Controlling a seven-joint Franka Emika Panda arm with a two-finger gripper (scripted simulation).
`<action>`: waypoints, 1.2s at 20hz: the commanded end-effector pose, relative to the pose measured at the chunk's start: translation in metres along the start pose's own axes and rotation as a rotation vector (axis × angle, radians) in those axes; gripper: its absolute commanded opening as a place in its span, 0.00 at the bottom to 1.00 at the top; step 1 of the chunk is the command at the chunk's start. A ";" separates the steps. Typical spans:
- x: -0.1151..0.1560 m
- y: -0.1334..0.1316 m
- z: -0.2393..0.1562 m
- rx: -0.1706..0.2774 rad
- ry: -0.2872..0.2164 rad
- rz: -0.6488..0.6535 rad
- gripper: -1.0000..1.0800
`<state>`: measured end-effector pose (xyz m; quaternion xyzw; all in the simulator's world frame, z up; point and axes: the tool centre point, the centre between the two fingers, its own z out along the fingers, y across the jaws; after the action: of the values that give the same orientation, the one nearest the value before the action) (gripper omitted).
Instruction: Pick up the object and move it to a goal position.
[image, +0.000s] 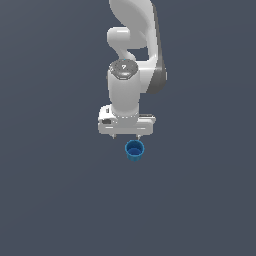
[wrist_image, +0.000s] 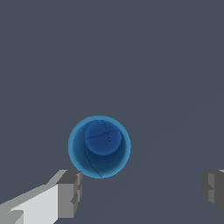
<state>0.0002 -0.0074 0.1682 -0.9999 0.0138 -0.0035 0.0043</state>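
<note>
The small blue cup (image: 134, 150) stands upright on the grey floor, just in front of and below the white gripper (image: 125, 135). In the wrist view I look down into the cup (wrist_image: 99, 146), its round rim and darker blue inside showing. The gripper (wrist_image: 142, 190) is open and empty, its two grey fingertips (wrist_image: 70, 192) spread wide. The cup lies ahead of the gap between them, nearer one finger, and touches neither.
The white arm (image: 132, 45) rises behind the gripper. A plain grey floor (image: 55, 190) surrounds the cup. No other object shows in either view.
</note>
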 end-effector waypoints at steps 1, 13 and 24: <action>0.000 0.000 0.000 0.000 0.000 0.000 0.62; -0.002 0.008 0.002 -0.010 -0.010 -0.011 0.62; 0.000 0.003 0.019 0.056 0.036 -0.087 0.62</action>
<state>-0.0002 -0.0110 0.1521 -0.9993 -0.0226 -0.0172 0.0260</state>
